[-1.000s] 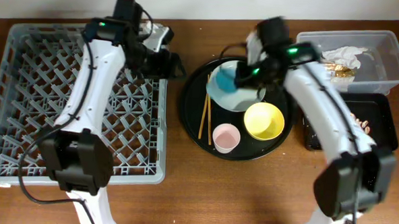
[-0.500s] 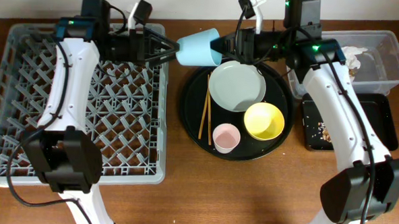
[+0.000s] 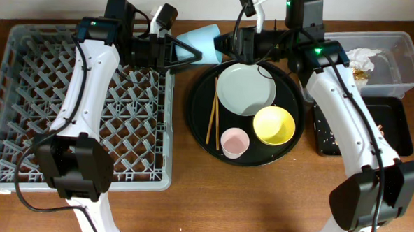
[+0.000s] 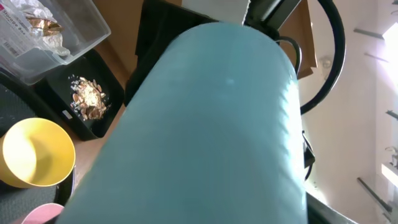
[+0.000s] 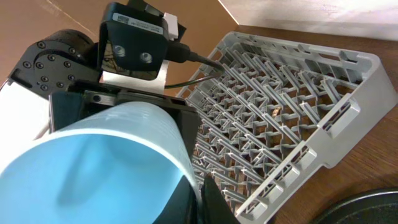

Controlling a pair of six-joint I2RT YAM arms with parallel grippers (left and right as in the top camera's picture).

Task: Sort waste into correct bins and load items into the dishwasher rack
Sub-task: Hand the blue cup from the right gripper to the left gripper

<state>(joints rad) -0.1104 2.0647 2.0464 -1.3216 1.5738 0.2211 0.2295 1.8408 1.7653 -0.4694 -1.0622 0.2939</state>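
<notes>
Reading this as a mid-air handoff. Big picture: the dishwasher rack (image 3: 39, 109) fills the left, and the round black tray (image 3: 193, 108) sits just right of it with the plate (image 3: 244, 90), yellow bowl (image 3: 273, 126), pink cup (image 3: 234, 142) and chopsticks (image 3: 211, 123) on it. The light-blue cup (image 3: 199, 44) is off the table, lying sideways between the two arms by the rack's far right corner. — kim

Who has it? — raj

The right gripper (image 3: 228, 43) looks pinched on the rim wall. Its wrist view shows the cup mouth facing it and one finger (image 5: 211, 202) on each side of the rim. The left gripper (image 3: 185, 53) is at the base end. Its wrist view is all cup, no fingers, so can't tell if it's spread or clamped. — kim

How should they run it? — raj

Left clamps square across the body before right lets go. Right opens fully and backs out rightward along the cup axis, no sideways drag. Left then turns the cup mouth-down and lowers it between pegs, not onto a peg tip. The wall looks slick and tapered, so a light grip could let it slide out. — kim
</notes>
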